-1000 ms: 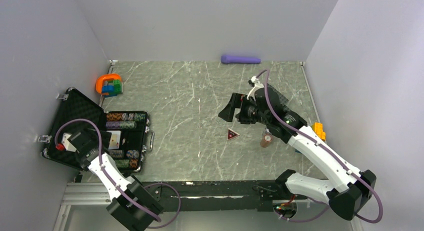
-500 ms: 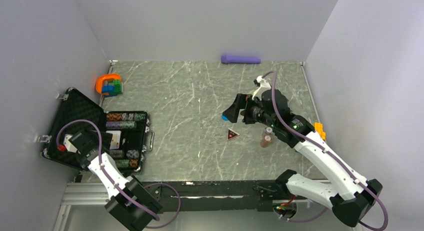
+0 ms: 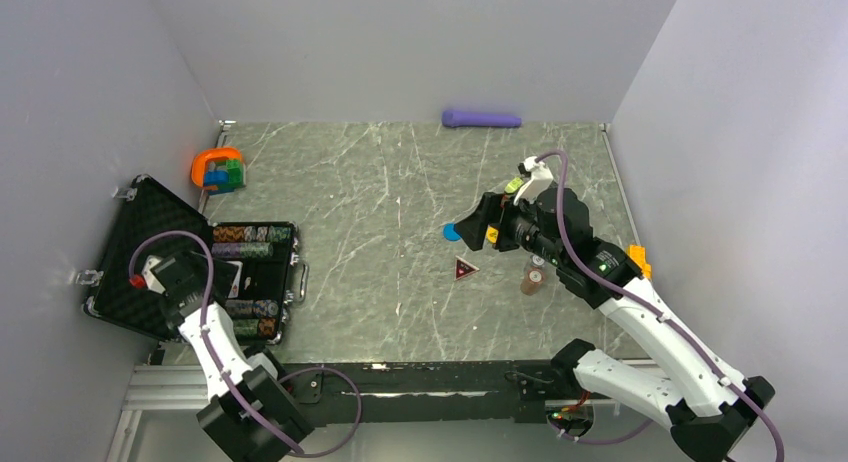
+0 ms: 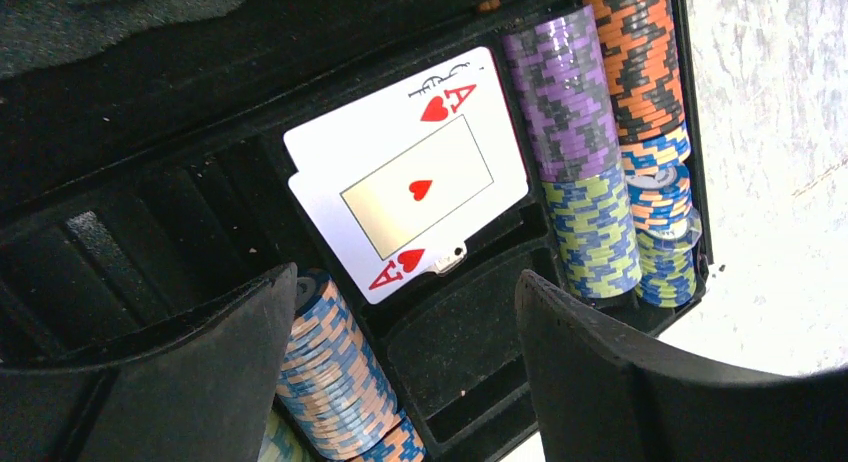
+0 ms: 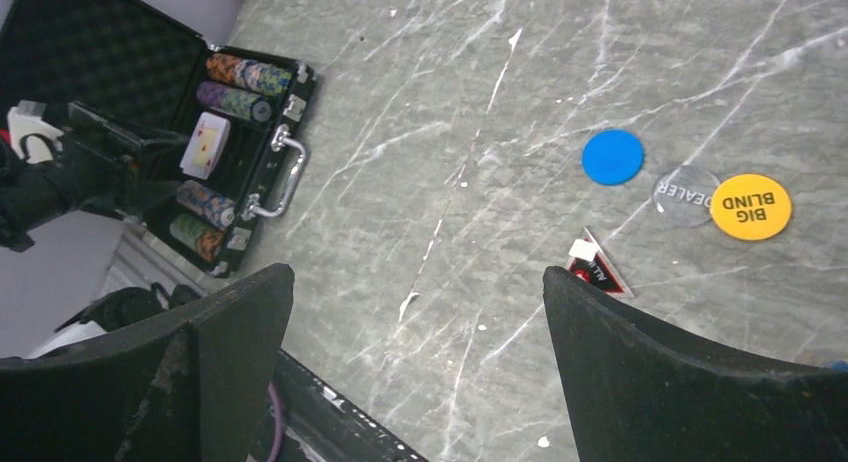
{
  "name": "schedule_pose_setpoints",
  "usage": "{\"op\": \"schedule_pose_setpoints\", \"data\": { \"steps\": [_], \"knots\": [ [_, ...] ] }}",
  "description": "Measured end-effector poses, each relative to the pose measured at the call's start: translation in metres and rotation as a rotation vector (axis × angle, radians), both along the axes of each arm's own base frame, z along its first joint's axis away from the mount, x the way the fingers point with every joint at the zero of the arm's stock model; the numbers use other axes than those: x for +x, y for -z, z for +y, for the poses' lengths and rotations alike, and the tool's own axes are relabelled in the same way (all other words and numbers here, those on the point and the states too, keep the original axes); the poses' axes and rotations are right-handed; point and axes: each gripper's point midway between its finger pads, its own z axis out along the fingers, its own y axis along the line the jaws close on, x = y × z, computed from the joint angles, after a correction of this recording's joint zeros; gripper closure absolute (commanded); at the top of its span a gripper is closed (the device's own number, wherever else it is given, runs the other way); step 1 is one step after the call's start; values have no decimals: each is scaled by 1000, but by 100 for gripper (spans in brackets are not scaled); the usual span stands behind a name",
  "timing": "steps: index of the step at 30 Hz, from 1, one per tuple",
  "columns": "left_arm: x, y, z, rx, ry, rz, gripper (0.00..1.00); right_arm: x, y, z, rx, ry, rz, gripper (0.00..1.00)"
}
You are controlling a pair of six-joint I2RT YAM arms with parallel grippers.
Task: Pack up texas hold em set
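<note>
The black foam-lined case (image 3: 150, 227) lies open at the left, with striped chip stacks (image 3: 240, 242) in its slots. In the left wrist view an ace of hearts card (image 4: 410, 182) lies between purple, orange and blue chip stacks (image 4: 585, 152). My left gripper (image 4: 405, 282) hovers open and empty over the tray (image 3: 200, 282). My right gripper (image 5: 417, 277) is open and empty above the table (image 3: 470, 222). Below it lie a blue disc (image 5: 612, 157), a clear dealer disc (image 5: 686, 195), a yellow big blind disc (image 5: 751, 206) and a dark red triangle (image 5: 598, 272). A small brown chip stack (image 3: 533, 280) stands beside the right arm.
An orange ring toy with coloured blocks (image 3: 218, 169) sits at the back left. A purple cylinder (image 3: 481, 118) lies against the back wall. An orange block (image 3: 637, 259) sits by the right wall. The case handle (image 5: 280, 172) points toward the middle of the table.
My right gripper has moved right and slightly to the front, uncovering the blue and yellow discs. My left arm has shifted slightly away from the case lid.
</note>
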Motion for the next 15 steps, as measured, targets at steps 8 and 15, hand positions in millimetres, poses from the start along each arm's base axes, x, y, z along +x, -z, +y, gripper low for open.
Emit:
{"op": "schedule_pose_setpoints", "data": {
  "steps": [8, 15],
  "knots": [
    [1, 1, -13, 1, 55, 15, 17, 2, 7, -5, -40, 5, -18, 0],
    [6, 3, -30, -8, 128, 29, 17, 4, 11, -5, -54, 1, -23, 0]
  ]
}}
